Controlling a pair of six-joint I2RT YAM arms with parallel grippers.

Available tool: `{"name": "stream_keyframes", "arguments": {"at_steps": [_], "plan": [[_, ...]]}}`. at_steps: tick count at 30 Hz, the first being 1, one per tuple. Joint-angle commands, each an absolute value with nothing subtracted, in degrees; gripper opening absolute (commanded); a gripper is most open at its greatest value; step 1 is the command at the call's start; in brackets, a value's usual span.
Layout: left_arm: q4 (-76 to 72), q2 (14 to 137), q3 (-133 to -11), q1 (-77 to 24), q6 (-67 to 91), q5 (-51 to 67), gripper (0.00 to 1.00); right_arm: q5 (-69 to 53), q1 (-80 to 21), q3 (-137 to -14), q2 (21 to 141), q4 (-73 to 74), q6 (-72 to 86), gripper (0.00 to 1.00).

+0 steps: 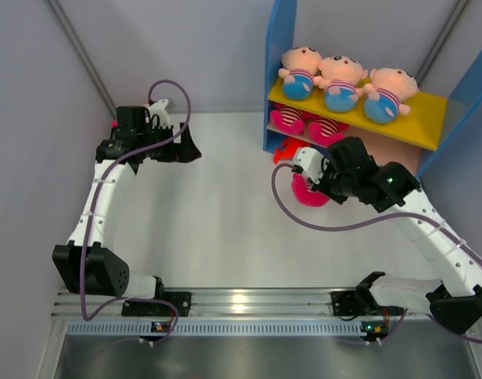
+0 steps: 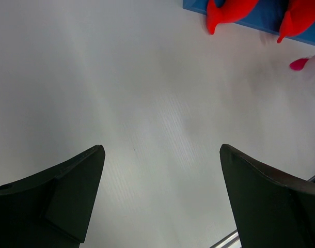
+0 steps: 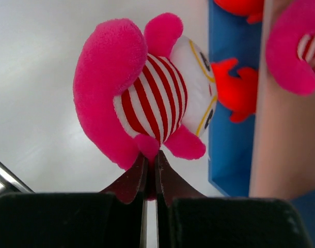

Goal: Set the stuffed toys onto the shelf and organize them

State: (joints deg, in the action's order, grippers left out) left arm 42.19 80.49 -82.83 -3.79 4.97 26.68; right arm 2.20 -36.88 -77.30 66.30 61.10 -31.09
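The shelf [image 1: 280, 71] stands at the back right with blue sides and a yellow top board [image 1: 419, 118]. Three peach dolls in blue pants [image 1: 340, 83] lie on the top board. Two pink striped dolls [image 1: 304, 122] lie on the middle board. Red fish toys [image 2: 227, 11] lie on the blue base. My right gripper [image 3: 151, 157] is shut on a limb of a pink striped doll [image 3: 142, 93], held just in front of the shelf; the doll also shows in the top view [image 1: 308, 193]. My left gripper [image 2: 162, 155] is open and empty over the bare table at the far left.
The shelf's blue base edge [image 3: 230, 150] and tan middle board [image 3: 281, 139] are close behind the held doll. Grey walls close in the table on the left and back. A metal rail [image 1: 241, 300] runs along the near edge.
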Motion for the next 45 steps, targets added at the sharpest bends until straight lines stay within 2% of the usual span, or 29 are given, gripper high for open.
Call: {"name": "stream_keyframes", "arguments": {"at_steps": [1, 6, 10, 12, 16, 19, 27, 34, 45], "plan": [[41.1, 78.0, -83.2, -2.9, 2.0, 27.4, 0.99, 14.3, -32.8, -82.5, 63.7, 71.7, -37.6, 0.00], [41.1, 78.4, -83.6, -2.0, 1.6, 28.7, 0.99, 21.2, -29.2, -84.5, 60.4, 71.7, -43.6, 0.00], [41.1, 79.3, -84.1, -1.8, 1.7, 29.7, 0.99, 28.3, -27.0, -82.5, 57.7, 64.2, -50.8, 0.00], [41.1, 79.5, -84.3, -1.8, 1.8, 29.9, 0.99, 29.1, -25.6, -79.5, 55.5, 55.2, -55.5, 0.00], [41.2, 79.2, -84.2, -1.6, 1.8, 30.7, 0.99, 16.4, -16.5, -71.3, 52.7, 43.4, -68.0, 0.00], [41.2, 79.2, -84.3, -1.6, 1.7, 31.0, 0.99, 9.2, -10.0, -68.6, 53.7, 38.4, -70.3, 0.00], [41.1, 78.7, -83.5, -1.6, 1.1, 32.0, 0.99, 7.6, -3.1, -60.9, 58.2, 26.6, -71.4, 0.00], [41.1, 79.4, -84.5, -1.5, 0.5, 32.0, 0.99, -1.2, 1.4, -55.3, 58.9, 20.9, -70.1, 0.00], [41.1, 79.5, -84.7, -1.5, 0.5, 32.3, 0.99, -6.5, 4.8, -55.3, 66.3, 13.3, -70.0, 0.00]]}}
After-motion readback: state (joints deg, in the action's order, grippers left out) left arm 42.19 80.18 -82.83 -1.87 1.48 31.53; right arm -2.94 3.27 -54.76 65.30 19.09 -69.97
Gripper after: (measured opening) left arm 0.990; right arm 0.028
